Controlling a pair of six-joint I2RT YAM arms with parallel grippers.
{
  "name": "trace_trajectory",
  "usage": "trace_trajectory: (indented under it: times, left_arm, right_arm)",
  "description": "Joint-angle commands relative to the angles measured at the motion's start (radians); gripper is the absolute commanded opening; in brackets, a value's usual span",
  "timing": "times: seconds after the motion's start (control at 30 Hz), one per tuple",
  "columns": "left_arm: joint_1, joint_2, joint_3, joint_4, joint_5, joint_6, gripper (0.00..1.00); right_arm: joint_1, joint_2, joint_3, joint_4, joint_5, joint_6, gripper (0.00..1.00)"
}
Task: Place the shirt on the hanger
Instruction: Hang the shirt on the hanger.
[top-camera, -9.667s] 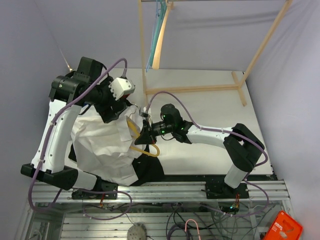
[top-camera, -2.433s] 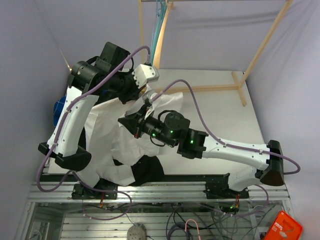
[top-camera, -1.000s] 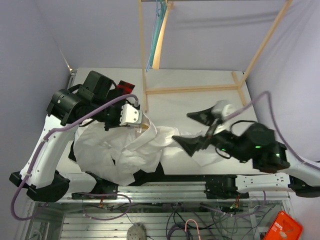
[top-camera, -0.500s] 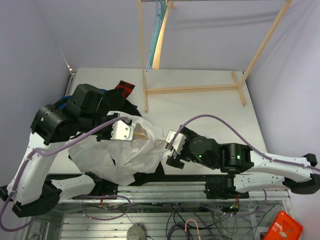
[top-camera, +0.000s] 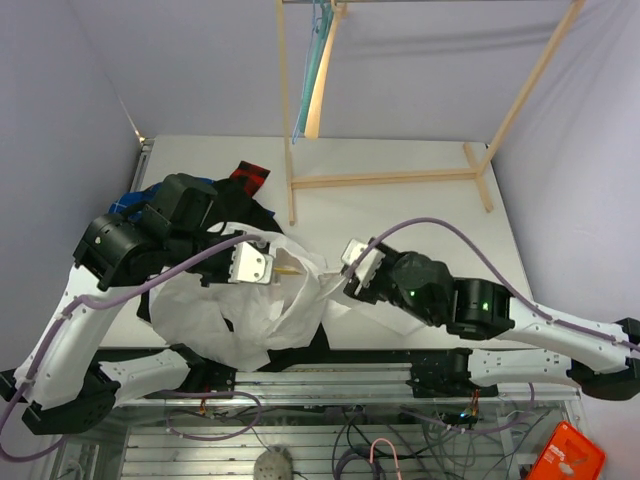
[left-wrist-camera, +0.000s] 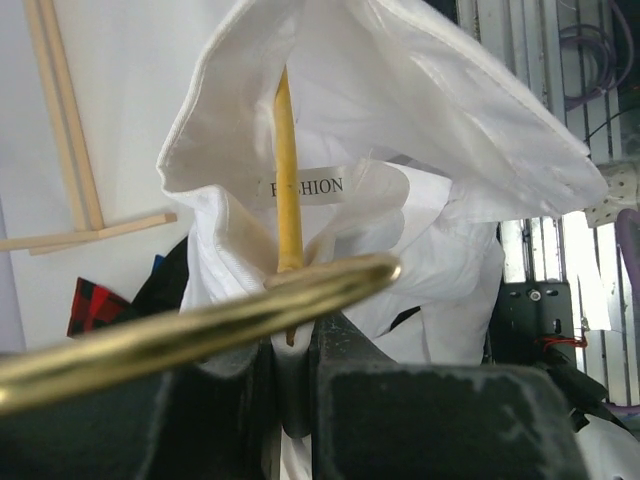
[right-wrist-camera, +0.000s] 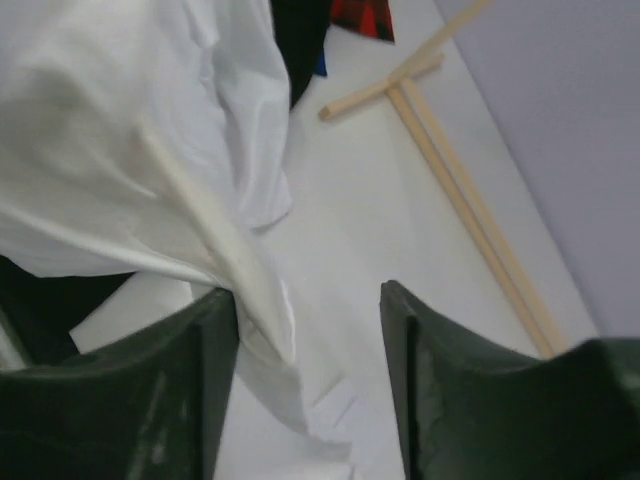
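left wrist view: my left gripper is clamping tight on the hanger, whose yellow bar is pointing toward 12 o'clock under the collar of the shirt. my right gripper is gaping partly apart, a shirt fold lying between its fingers.

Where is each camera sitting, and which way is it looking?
Top camera: high up behind the arms, looking down on the table, both arms, the shirt and the wooden rack.
Left wrist camera: on the left arm, looking past the left gripper at the hanger poking up into the shirt.
Right wrist camera: on the right arm, looking down between the right gripper fingers at shirt fabric and table.
Shared: both wrist views show the shirt and the wooden rack.
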Motion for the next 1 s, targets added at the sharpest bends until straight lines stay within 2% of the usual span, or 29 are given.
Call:
trace_trajectory:
  times: [0.0, 0.07, 0.1, 0.13, 0.33, 0.47, 0.57, 0.73, 0.9, 0.97]
  left_arm:
    - [-0.018, -0.003, -0.031, -0.046, 0.079, 0.006, 0.07]
    - [-0.018, 0.003, -0.028, -0.046, 0.072, 0.006, 0.07]
    - [-0.018, 0.007, -0.022, -0.046, 0.072, 0.004, 0.07]
    - [-0.018, 0.010, -0.016, -0.046, 0.070, 0.001, 0.07]
    - [-0.018, 0.031, -0.005, -0.046, 0.016, 0.016, 0.07]
    - [-0.017, 0.045, -0.009, -0.043, -0.035, 0.032, 0.07]
    - [-0.016, 0.064, 0.028, -0.042, -0.051, 0.026, 0.07]
    - [-0.016, 0.095, 0.175, -0.040, -0.045, -0.011, 0.07]
    - [-0.015, 0.096, 0.234, -0.042, -0.068, -0.020, 0.07]
    - [-0.015, 0.092, 0.246, -0.042, -0.080, -0.022, 0.07]
  right_arm:
    - [-0.089, -0.020, 0.079, 0.025, -0.110, 0.044, 0.69]
    - [-0.089, 0.010, 0.108, -0.031, -0.158, 0.084, 0.93]
    - [-0.089, 0.026, 0.119, -0.056, -0.170, 0.102, 0.99]
    - [-0.090, 0.043, 0.130, -0.077, -0.185, 0.117, 1.00]
    - [-0.089, 0.087, 0.203, -0.126, -0.338, 0.146, 1.00]
    - [-0.090, 0.009, 0.253, -0.090, -0.429, 0.117, 1.00]
    - [-0.090, -0.044, 0.240, -0.092, -0.378, 0.110, 1.00]
    - [-0.090, 0.017, 0.149, -0.201, -0.308, 0.130, 0.96]
    - [-0.090, -0.005, 0.041, -0.147, -0.304, 0.104, 0.90]
    - [-0.090, -0.015, 0.013, -0.136, -0.268, 0.084, 0.84]
